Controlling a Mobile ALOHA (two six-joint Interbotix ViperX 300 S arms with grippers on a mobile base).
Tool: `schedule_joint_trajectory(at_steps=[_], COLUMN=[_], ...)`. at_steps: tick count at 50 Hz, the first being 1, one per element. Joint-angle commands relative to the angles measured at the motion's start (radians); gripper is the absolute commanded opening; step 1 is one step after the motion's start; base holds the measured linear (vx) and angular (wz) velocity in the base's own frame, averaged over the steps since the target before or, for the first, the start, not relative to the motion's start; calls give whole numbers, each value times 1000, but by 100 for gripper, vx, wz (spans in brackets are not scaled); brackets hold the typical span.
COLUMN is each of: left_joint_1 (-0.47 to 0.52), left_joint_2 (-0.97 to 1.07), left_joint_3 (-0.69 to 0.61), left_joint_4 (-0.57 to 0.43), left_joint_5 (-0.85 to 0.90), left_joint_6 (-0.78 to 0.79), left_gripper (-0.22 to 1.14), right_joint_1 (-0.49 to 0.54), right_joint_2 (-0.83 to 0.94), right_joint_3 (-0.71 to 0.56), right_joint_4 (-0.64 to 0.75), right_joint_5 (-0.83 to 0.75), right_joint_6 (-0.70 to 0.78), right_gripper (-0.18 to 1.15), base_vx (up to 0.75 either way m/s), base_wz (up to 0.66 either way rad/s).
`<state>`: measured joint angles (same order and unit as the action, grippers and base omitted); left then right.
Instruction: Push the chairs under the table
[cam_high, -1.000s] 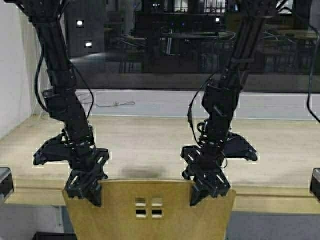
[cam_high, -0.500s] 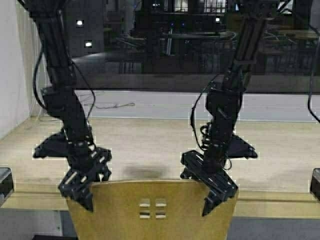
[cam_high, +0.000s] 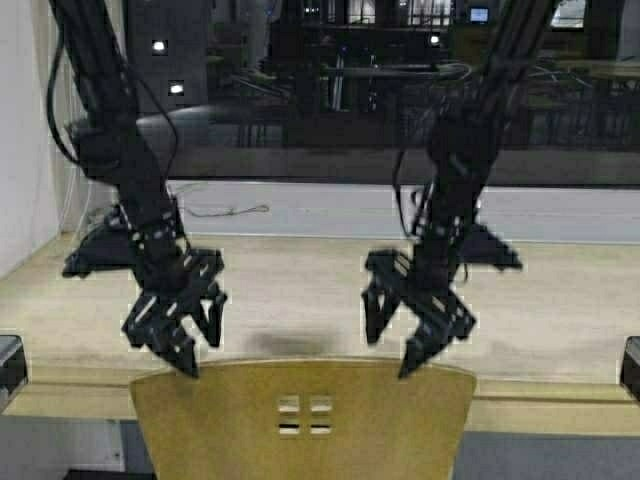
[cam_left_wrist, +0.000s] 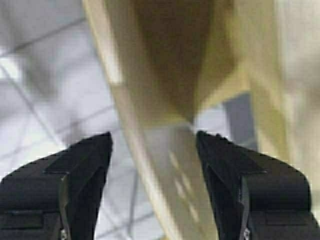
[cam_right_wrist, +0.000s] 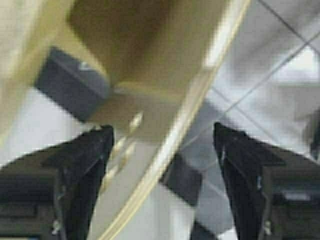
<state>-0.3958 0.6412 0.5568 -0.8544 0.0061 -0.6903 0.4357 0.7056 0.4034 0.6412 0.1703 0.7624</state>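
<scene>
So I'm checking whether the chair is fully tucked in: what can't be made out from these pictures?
- Chair seat and legs: cut off by the high view's bottom edge.
- How far it sits under the table: hidden by the backrest in the high view; wrist views blurred.
- Whether the open left gripper or right gripper touches the backrest: unclear.

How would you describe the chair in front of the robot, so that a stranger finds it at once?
Find the long pale wooden table below the dark window. At its near edge, centred under the open left gripper and open right gripper, stands the chair. Its curved tan backrest has four small square cutouts.
</scene>
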Motion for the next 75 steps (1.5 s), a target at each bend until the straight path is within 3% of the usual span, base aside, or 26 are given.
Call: schedule_joint_trajectory(at_steps=[1,9,13,19,30,36,47,57,75], left_joint_1=[-3,-6,-8,-8,-3,12,63,101,112], left_joint_2=[-123,-213,-265,-333,-506,-592,-632,-623,-629], left_joint_3=[32,81,117,156,224,261,301,337,370], left_joint_4=[-8,-6,20,132,301,337,350,463,489], left_joint_5=[2,2,2,3,18,38,49,52,106], left_joint_6=[-2,15,57,206,508,627,675,764,769], left_gripper=[87,87,87,87,87,87,87,87,87], right_joint_1=[2,0,-8,-8,-8,-11,-48,-114,-158], right_joint_2=[-104,-172,-206,-250,-331,-374,-417,-443,-506], right_joint_3=[8,17,41,86,121,124,183,227,270], right_joint_4=[2,-6,-84,-233,-362,-430,-433,-517,-618], right_joint_5=[23,28,14,-32,-52,-51,-60,-58,-71], right_joint_6=[2,-14,-25,-80,-261,-373,-410,-471,-520], right_gripper=[93,93,93,93,93,93,93,93,93], base_vx=[0,0,0,0,-1,-5,-10,-17,-20], base_wz=[0,0,0,0,-1,-1,0,2,15])
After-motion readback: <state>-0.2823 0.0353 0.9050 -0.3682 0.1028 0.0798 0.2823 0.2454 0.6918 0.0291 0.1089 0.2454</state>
